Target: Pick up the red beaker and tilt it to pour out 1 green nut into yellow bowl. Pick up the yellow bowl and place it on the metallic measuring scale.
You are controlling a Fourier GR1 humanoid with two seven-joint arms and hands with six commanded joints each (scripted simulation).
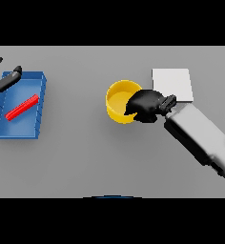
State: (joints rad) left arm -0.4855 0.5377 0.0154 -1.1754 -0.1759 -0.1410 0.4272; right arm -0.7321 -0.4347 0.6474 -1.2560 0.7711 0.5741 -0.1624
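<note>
Head view: right hand (145,106) grasps the yellow bowl (118,100) at its 3 o'clock rim; left hand (4,78), fingers relaxed, hovers at the blue tray's (38,102) 10 o'clock corner.

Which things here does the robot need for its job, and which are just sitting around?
For the job:
red stick-shaped beaker in the tray
round yellow bowl
flat pale metallic measuring scale
dark right hand, at the bowl's rim

Just lying about:
blue rectangular tray
dark left hand, idle over the tray

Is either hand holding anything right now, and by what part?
The right hand grips the yellow bowl at its right rim, fingers curled over the edge. The left hand, at the blue tray's far-left corner, holds nothing.
</note>
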